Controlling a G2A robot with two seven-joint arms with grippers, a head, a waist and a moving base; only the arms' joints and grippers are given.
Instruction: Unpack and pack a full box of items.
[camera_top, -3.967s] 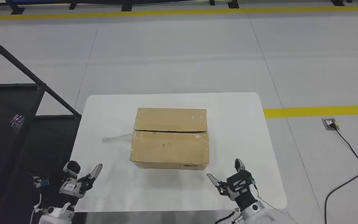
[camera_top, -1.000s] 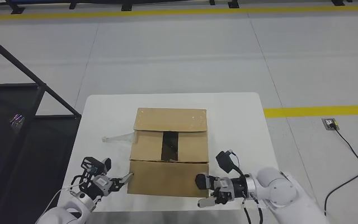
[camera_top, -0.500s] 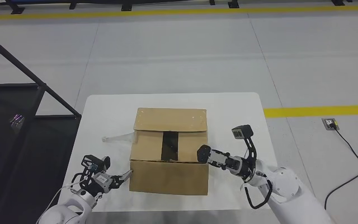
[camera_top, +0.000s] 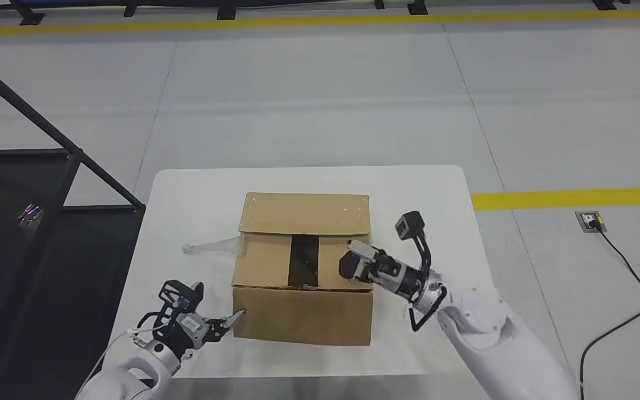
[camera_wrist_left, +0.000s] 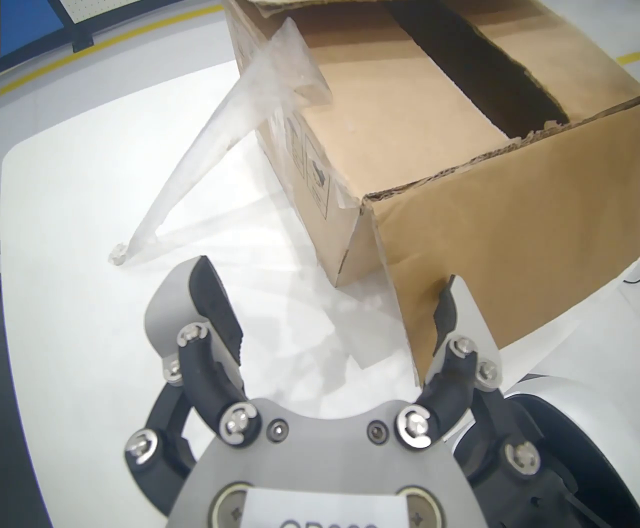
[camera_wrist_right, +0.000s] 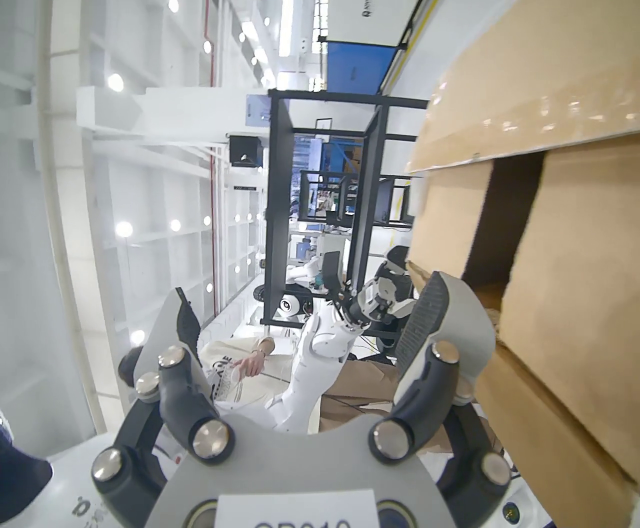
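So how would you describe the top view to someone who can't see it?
A brown cardboard box sits on a white rounded table, its top flaps parted over a dark gap. The open right gripper is at the box's top edge, the open left gripper by its near corner.

box contents hidden in dark gap between flaps, too dark to tell
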